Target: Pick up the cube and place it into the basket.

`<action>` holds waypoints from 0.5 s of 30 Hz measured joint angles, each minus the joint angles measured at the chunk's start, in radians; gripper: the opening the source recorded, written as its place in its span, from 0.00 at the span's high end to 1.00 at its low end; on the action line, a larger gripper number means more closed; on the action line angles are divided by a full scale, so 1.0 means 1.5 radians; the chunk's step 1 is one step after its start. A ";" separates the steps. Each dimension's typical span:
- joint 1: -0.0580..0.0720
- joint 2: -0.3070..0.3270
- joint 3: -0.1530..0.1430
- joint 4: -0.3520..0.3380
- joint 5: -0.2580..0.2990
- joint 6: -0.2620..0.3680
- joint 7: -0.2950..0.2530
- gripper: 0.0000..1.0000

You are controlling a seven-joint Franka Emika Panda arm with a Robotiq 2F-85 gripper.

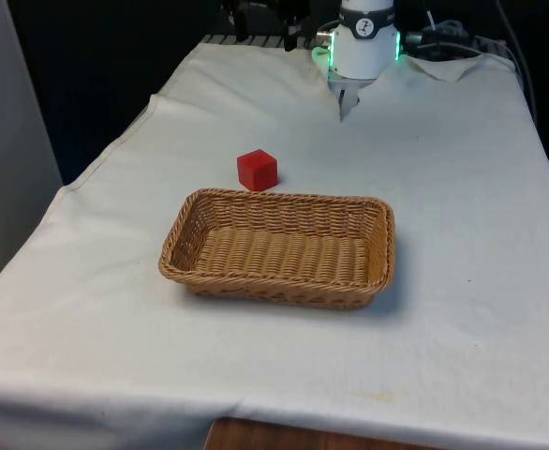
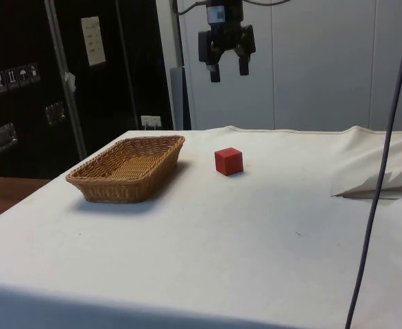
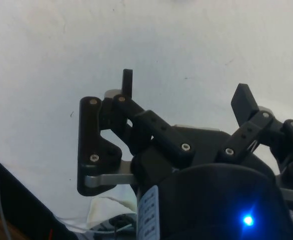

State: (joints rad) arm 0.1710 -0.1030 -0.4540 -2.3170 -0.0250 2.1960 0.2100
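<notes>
Item 1: red cube (image 1: 257, 170). A small solid-coloured block resting flat on the tabletop (image 1: 462, 234), which is draped in a white cloth. In the front view it sits at about 11 o'clock from the basket, just beyond the far rim and near the rim's left end, close to the wicker but apart from it. In the side view the red cube (image 2: 228, 161) stands at 3 o'clock from the basket, with a narrow strip of cloth between them. Nothing touches it.

Item 2: wicker basket (image 1: 279, 281). A shallow rectangular tray of woven tan cane with flared walls and rounded corners, standing upright on the cloth near the middle of the tabletop. Its interior holds nothing. In the side view the wicker basket (image 2: 91, 188) lies at 9 o'clock from the cube.

Item 3: end effector (image 2: 227, 72). Black, two-fingered, hanging high above the tabletop with fingers pointing down, at roughly 12 o'clock over the cube in the side view and well clear of it. The fingers are spread apart with nothing between them. In the wrist view the end effector (image 3: 186, 95) shows bare white cloth between and beyond its parted fingers.

Item 4: cloth fold (image 2: 379, 185). A raised crease in the covering at 3 o'clock from the cube in the side view, well apart from it.
</notes>
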 measured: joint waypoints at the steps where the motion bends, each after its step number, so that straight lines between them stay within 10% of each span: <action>1: 0.000 0.000 0.000 0.000 0.000 0.000 0.000 0.00; 15: -0.001 0.013 -0.001 0.009 0.000 0.001 0.000 0.00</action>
State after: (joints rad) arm 0.1700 -0.0840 -0.4560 -2.3030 -0.0250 2.1970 0.2100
